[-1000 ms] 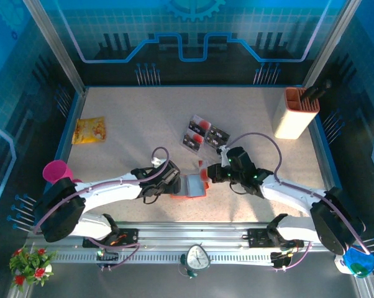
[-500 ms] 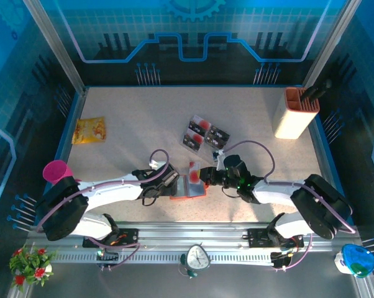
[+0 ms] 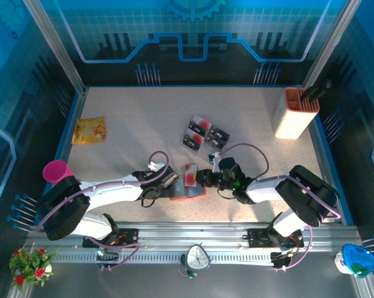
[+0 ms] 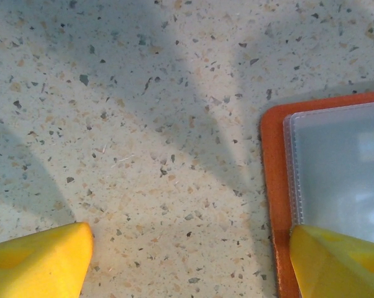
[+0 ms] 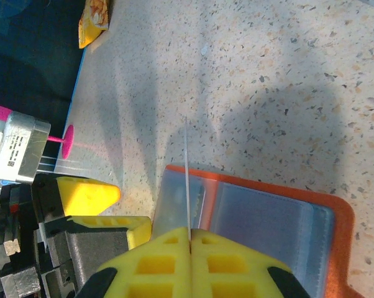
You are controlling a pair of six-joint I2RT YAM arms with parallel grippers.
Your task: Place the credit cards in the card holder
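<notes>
Orange-red card holder (image 3: 188, 189) lies open on speckled tabletop (image 3: 131, 118), near-centre, btwn the two grippers, grey-clear pockets facing up. At its left edge sits left gripper (image 3: 169, 182), fingers spread wide. In left wrist view one yellow fingertip (image 4: 336, 264) rests on holder's orange border and the other is over bare table, well to the left. On the right, right gripper (image 5: 189, 234) has fingers pressed together on one credit card (image 5: 186, 167), held nearly flat over holder's right pocket. Can't tell if card touches the pocket. Other credit cards (image 3: 202, 135) lie in a loose group farther back, apart from holder. Cream-and-orange container (image 3: 292, 118) stands far right, yellow snack packet (image 3: 89, 130) far left, pink cup (image 3: 56, 170) at left edge.
</notes>
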